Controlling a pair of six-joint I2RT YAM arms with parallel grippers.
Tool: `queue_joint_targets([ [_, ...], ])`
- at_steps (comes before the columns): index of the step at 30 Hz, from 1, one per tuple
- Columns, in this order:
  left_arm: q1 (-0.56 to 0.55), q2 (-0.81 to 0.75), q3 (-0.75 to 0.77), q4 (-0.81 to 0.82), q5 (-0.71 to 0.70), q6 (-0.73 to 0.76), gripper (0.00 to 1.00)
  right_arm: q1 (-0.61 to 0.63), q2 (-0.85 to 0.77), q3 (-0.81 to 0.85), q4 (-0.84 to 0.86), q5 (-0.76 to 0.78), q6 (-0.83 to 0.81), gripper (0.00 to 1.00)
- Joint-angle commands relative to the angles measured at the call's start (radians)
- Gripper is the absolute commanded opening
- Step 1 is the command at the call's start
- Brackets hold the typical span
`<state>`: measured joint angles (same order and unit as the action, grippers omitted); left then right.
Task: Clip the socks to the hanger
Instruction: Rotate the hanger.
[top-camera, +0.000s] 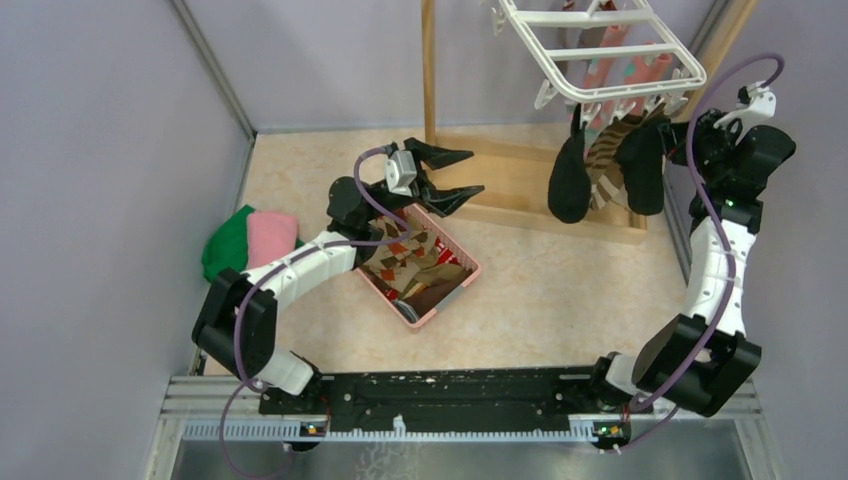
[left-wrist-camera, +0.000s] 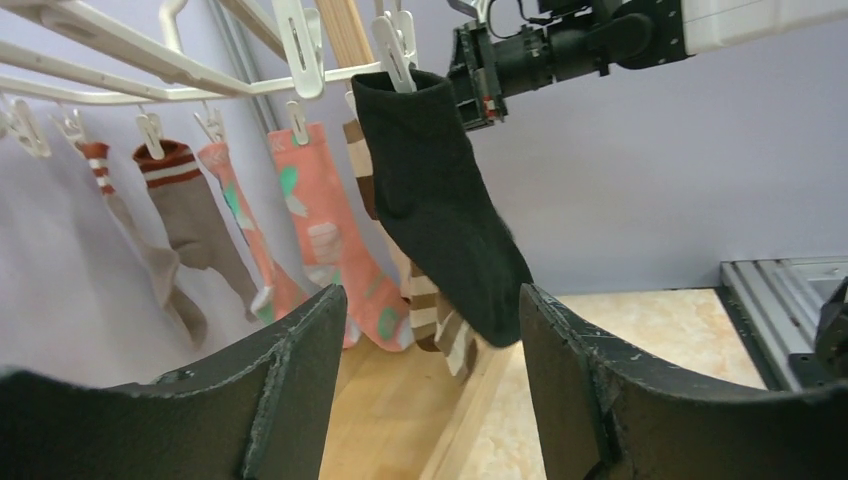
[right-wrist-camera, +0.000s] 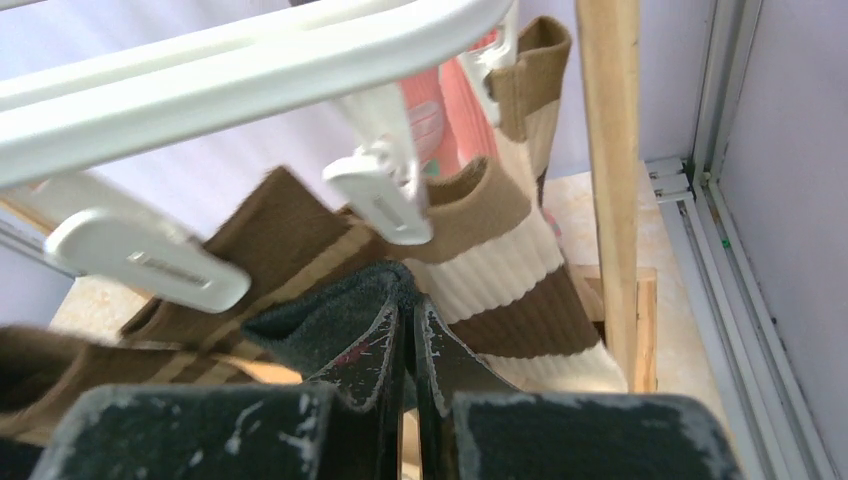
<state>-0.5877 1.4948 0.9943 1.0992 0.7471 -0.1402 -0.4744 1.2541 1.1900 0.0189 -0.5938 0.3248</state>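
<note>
The white grid hanger hangs at the back right, with socks clipped beneath it. My right gripper is shut on the cuff of a black sock, just under a white clip and against a brown/cream striped sock. From above, that sock hangs beside another black sock. My left gripper is open and empty, in the air above the pink basket. In its own view it faces a hanging black sock, pink socks and the hanger's clips.
The pink basket holds loose argyle socks. Folded green and pink cloths lie at the left wall. The wooden stand's base and post are under and beside the hanger. Walls close in on both sides.
</note>
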Motion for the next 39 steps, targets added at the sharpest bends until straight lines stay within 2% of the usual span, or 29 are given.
queue_joint_targets([
  [1, 0.002, -0.013, 0.002, 0.044, 0.002, -0.116, 0.72, -0.009, 0.065, 0.105, 0.053, 0.027, 0.003, 0.00],
  [3, 0.002, 0.040, 0.049, 0.050, 0.025, -0.153, 0.72, -0.009, 0.084, 0.118, 0.059, 0.024, 0.006, 0.00],
  [6, -0.018, 0.141, 0.126, 0.059, 0.083, -0.125, 0.71, -0.009, 0.070, 0.106, 0.065, -0.004, 0.004, 0.00],
  [9, -0.082, 0.250, 0.218, -0.005, 0.045, -0.002, 0.70, -0.012, 0.023, 0.067, 0.049, -0.042, -0.020, 0.00],
  [13, -0.163, 0.395, 0.362, -0.145, -0.106, 0.191, 0.71, -0.035, -0.074, 0.011, -0.011, -0.122, -0.060, 0.00],
  [17, -0.195, 0.503, 0.432, -0.040, -0.085, 0.142, 0.74, -0.057, -0.169, -0.021, -0.139, -0.178, -0.153, 0.00],
  [20, -0.234, 0.548, 0.475, -0.027, -0.110, 0.143, 0.76, -0.064, -0.229, -0.040, -0.228, -0.191, -0.220, 0.00],
  [22, -0.249, 0.582, 0.516, -0.024, -0.134, 0.119, 0.74, -0.070, -0.249, -0.035, -0.302, -0.202, -0.260, 0.00],
  [26, -0.265, 0.656, 0.623, -0.019, -0.152, 0.075, 0.54, -0.084, -0.267, -0.021, -0.428, -0.264, -0.335, 0.00],
  [34, -0.278, 0.787, 0.841, -0.061, -0.106, 0.002, 0.02, -0.084, -0.312, 0.110, -0.758, -0.394, -0.575, 0.00],
  [39, -0.302, 0.889, 1.001, -0.105, -0.084, -0.008, 0.00, -0.084, -0.310, 0.179, -0.883, -0.465, -0.642, 0.00],
])
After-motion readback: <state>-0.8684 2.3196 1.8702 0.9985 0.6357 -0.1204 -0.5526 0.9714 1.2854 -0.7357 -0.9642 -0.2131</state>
